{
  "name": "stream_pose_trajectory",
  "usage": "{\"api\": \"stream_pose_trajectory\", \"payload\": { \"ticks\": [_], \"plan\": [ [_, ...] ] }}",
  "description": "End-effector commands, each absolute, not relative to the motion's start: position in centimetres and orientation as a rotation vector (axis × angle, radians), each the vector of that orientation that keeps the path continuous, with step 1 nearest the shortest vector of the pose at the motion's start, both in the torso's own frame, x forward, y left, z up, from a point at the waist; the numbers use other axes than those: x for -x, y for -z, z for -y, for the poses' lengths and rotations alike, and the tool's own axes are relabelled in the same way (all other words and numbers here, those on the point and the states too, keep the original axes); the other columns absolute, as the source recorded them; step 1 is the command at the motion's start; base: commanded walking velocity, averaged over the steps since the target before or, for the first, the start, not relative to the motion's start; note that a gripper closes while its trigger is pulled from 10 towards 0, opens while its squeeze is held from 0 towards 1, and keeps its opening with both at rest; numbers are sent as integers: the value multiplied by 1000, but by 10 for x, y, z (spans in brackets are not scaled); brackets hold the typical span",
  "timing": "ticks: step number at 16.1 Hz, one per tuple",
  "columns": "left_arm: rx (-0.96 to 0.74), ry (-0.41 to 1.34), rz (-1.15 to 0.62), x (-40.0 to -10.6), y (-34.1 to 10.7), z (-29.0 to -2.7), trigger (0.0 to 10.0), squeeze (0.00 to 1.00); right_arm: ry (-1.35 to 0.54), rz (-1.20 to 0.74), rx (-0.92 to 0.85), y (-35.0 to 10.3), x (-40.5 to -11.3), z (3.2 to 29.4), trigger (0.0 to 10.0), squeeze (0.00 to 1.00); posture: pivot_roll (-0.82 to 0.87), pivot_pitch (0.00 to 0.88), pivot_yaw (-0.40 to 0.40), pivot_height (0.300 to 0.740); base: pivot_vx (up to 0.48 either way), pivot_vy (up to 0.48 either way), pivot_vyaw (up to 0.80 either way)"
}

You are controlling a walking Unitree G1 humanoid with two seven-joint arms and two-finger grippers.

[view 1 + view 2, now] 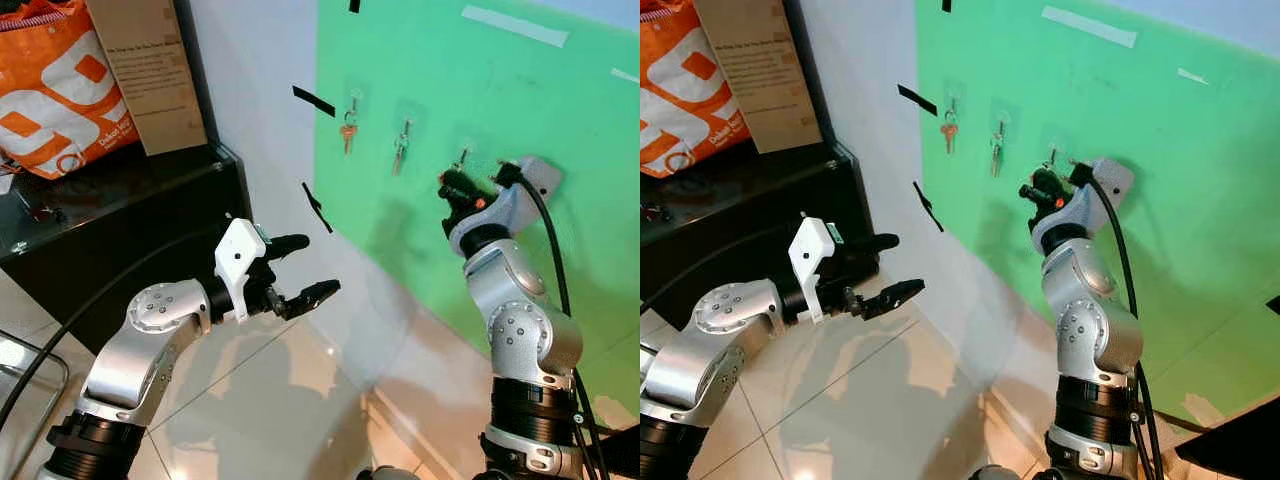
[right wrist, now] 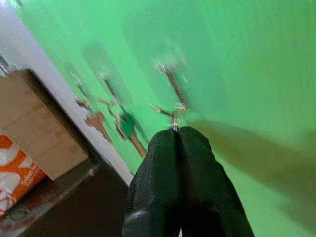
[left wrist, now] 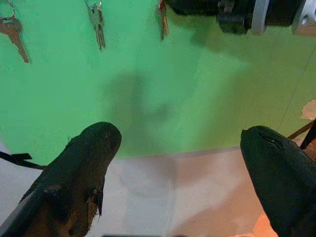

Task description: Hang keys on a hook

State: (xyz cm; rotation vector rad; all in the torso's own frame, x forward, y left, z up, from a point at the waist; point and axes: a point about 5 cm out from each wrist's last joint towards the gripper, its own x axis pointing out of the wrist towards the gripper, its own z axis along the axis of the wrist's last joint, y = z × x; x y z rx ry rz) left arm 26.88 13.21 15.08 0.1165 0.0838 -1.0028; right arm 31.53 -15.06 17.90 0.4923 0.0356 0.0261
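A green board (image 1: 450, 90) on the wall carries small clear hooks. A copper key (image 1: 347, 132) hangs on one hook and a silver key (image 1: 401, 150) on the hook beside it. My right gripper (image 1: 452, 188) is raised to a third hook (image 1: 464, 155), shut on a key ring (image 2: 174, 114) at its fingertips (image 2: 168, 143); the keys (image 3: 162, 22) dangle below it. The image there is blurred, so I cannot tell whether the ring touches the hook. My left gripper (image 1: 313, 268) is held low and well left of the board, open and empty.
A black cabinet (image 1: 120, 215) stands at the left with an orange bag (image 1: 55, 85) and a cardboard box (image 1: 150, 70) on it. Black tape strips (image 1: 314, 101) mark the white wall. Glossy tiled floor (image 1: 270, 400) lies below.
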Motion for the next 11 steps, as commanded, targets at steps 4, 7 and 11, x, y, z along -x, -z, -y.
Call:
{"api": "stream_pose_trajectory", "payload": {
  "ticks": [4, 7, 11],
  "plan": [
    [-128, 1013, -66, -271, -157, -132, 10000, 0, -5, -95, -522, -168, -316, 151, 10000, 0, -49, 0, 3, 740, 0, 0, 0],
    [-130, 1014, -64, -272, -158, -131, 10000, 0, -35, -63, -500, -171, -316, 149, 10000, 1000, -50, 0, 6, 740, 0, 0, 0],
    [-127, 999, -58, -272, -158, -132, 10000, 0, -38, -64, -357, -163, -308, 154, 10000, 1000, -45, 0, -1, 740, 0, 0, 0]
  ]
}}
